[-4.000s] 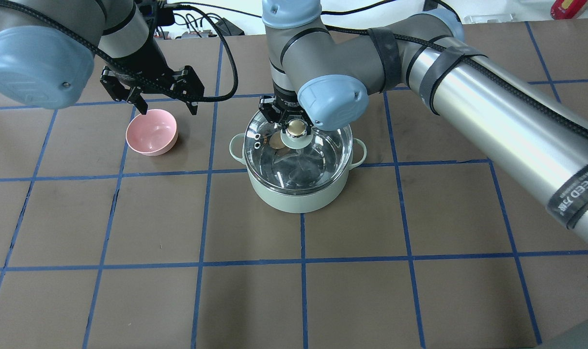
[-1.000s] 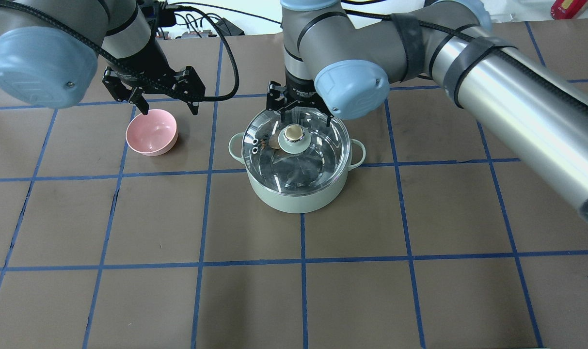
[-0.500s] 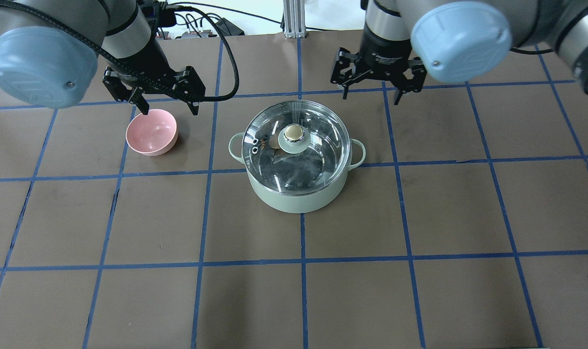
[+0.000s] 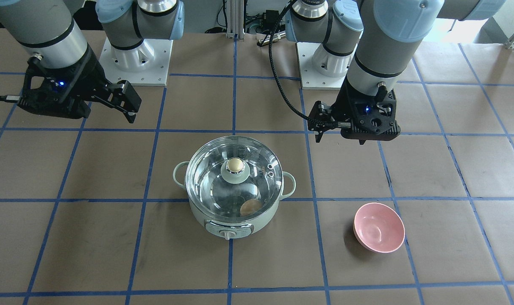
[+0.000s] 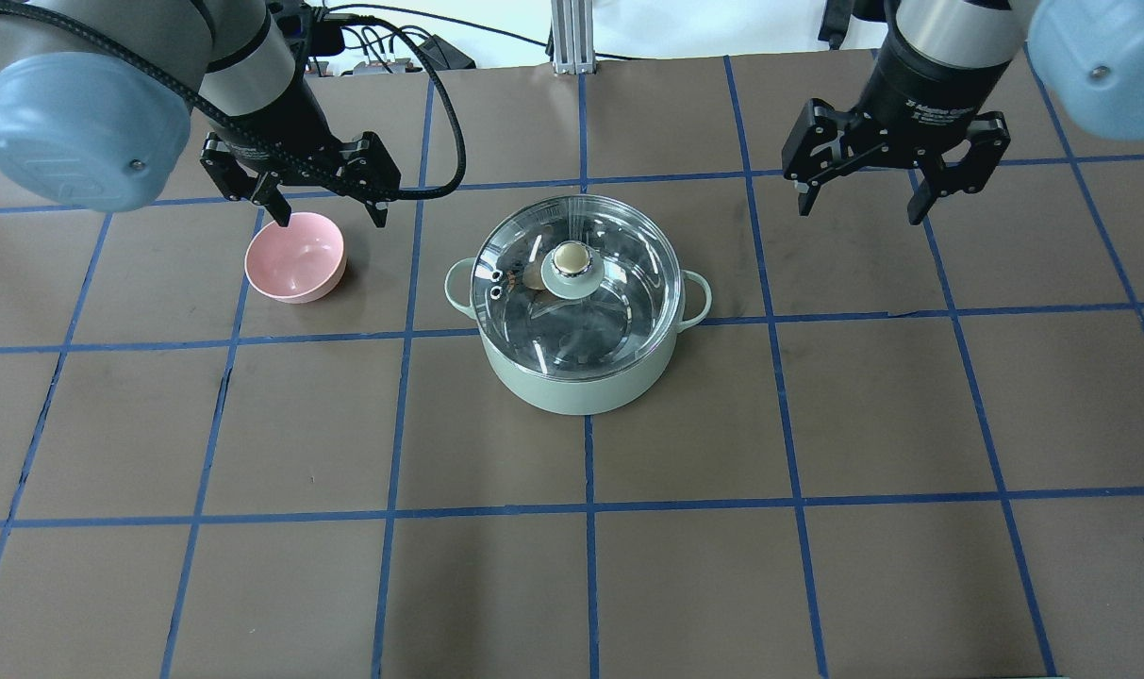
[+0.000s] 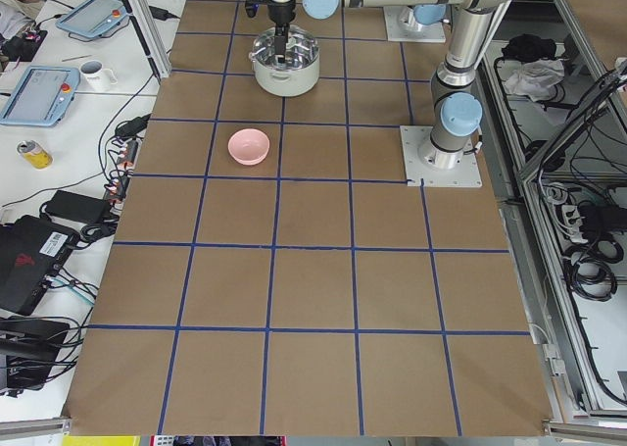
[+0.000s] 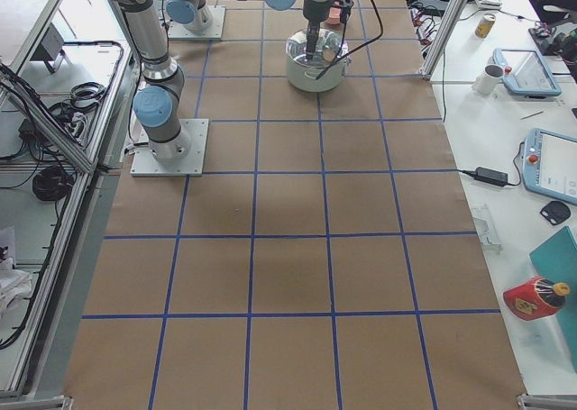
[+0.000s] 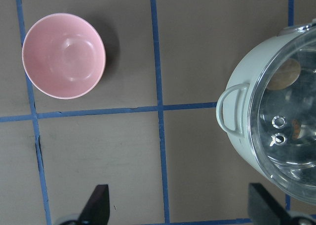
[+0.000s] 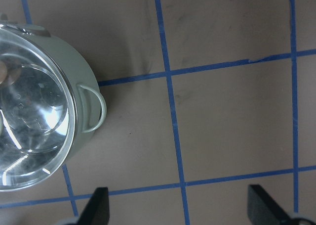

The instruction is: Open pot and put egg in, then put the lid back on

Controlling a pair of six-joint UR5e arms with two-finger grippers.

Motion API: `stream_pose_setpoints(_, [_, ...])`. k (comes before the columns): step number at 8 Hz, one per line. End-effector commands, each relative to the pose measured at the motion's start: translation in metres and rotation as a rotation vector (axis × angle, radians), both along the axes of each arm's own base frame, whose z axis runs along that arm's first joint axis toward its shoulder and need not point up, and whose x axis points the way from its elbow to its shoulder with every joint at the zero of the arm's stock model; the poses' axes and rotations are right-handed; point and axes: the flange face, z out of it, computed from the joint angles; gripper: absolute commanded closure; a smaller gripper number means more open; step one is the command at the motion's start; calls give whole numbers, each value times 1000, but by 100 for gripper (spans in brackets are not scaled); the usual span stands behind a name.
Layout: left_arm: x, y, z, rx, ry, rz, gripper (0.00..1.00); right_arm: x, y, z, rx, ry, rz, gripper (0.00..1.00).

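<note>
Facing the robot, the egg [image 4: 251, 207] shows plainly inside the pot [image 4: 240, 225] under the seated lid [image 4: 210, 186], whereas overhead the knob [image 5: 572, 256] mostly hides it; left gripper [image 5: 329, 219] and right gripper [image 5: 858, 213] both hang empty, jaws apart.

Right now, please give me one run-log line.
lid: on pot | egg: inside pot | left gripper: open, empty | right gripper: open, empty

Egg [image 4: 251, 207] in pot [image 4: 263, 223] w/ lid [image 4: 234, 171] on top; bowl [image 4: 379, 227] on table [image 4: 112, 254], apart, to robot's L of pot.
</note>
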Motion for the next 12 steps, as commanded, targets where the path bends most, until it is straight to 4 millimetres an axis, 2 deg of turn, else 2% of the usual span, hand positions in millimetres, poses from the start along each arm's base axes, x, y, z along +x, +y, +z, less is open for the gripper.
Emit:
stream_pose_setpoints(1, [0, 0, 0, 1, 0, 3, 0, -11, 25, -8, 40, -6, 23, 1])
stream_pose_setpoints(5, [0, 0, -2, -2, 0, 0, 0, -5, 21, -2, -8, 6, 9, 0])
stream_pose_setpoints(7, [0, 0, -2, -2, 0, 0, 0, 14, 19, 0, -36, 8, 44, 0])
stream_pose_setpoints(12, [0, 0, -2, -3, 0, 0, 0, 15, 17, -2, -38, -1, 44, 0])
